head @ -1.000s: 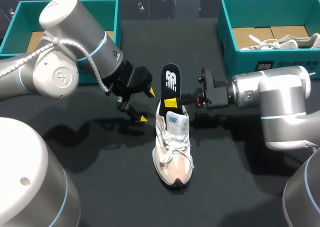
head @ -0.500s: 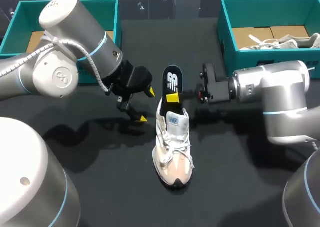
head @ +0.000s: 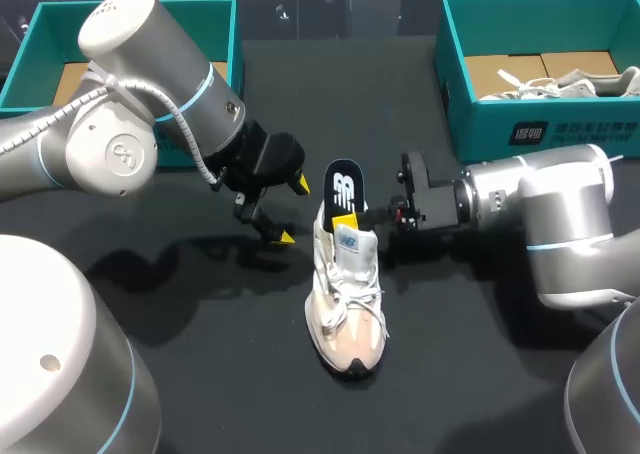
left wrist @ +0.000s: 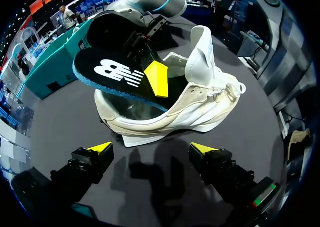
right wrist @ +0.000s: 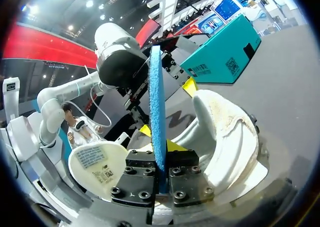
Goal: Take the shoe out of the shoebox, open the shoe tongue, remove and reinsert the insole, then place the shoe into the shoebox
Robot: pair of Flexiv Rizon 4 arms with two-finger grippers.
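**Insole point(head: 343, 182) lowered further into shoe point(head: 345, 294) since the earlier frame**

Right hand point(head: 345, 219): clamped on the insole, whose lower end is inside the shoe's opening.
Left hand point(head: 293, 211): fingers spread wide, nothing held, just beside the shoe.
Shoe: upright on bench point(head: 200, 304), outside the teal shoebox point(head: 480, 114).

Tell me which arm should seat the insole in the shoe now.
Right. The right gripper is shut on the insole, whose end is at the mouth of the shoe. The left gripper hangs open and empty beside it.
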